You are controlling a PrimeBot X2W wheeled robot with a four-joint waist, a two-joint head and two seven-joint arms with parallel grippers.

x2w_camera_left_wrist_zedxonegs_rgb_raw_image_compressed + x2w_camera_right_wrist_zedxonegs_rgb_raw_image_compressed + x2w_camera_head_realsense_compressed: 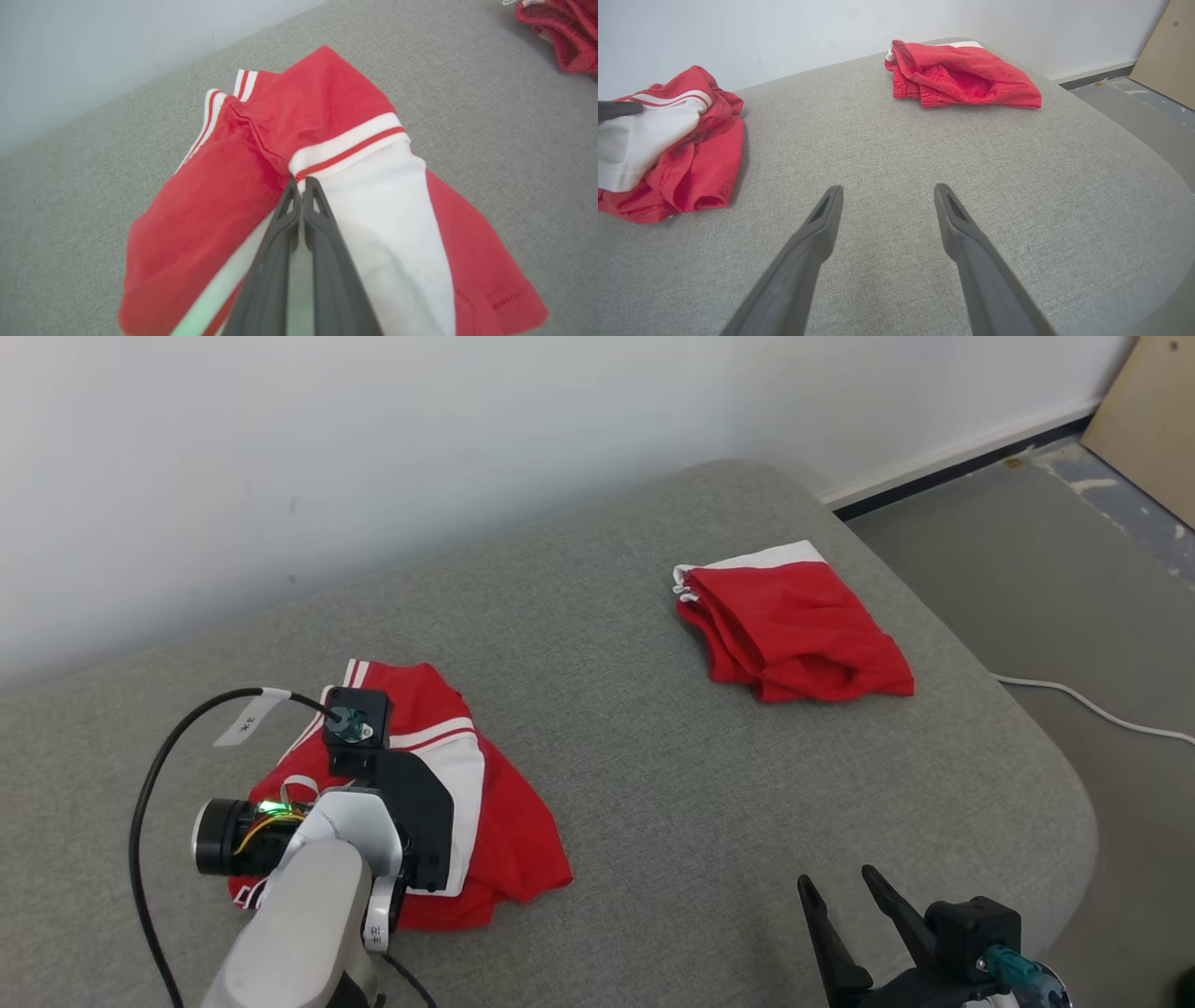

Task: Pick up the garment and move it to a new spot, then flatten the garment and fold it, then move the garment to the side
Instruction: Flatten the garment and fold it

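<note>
A grey padded surface (pixel 653 756) meets a white wall (pixel 373 448), with floor (pixel 1074 569) to the right. The red-and-white garment (pixel 509 831) lies crumpled at the left, partly hidden by the left arm. The left end effector (pixel 302 184) is clamped on its striped band. The right end effector (pixel 837 877), fingers apart, hovers near the front edge. Folded red cloth (pixel 794 625) lies by the far right edge, with bare surface between.

A table (pixel 653 784) padded in grey woven fabric, with rounded corners, carried two pieces of clothing lying well apart: a crumpled red-and-white garment (pixel 509 840) at its near left, and a folded red garment (pixel 803 625) near its far right edge.
</note>
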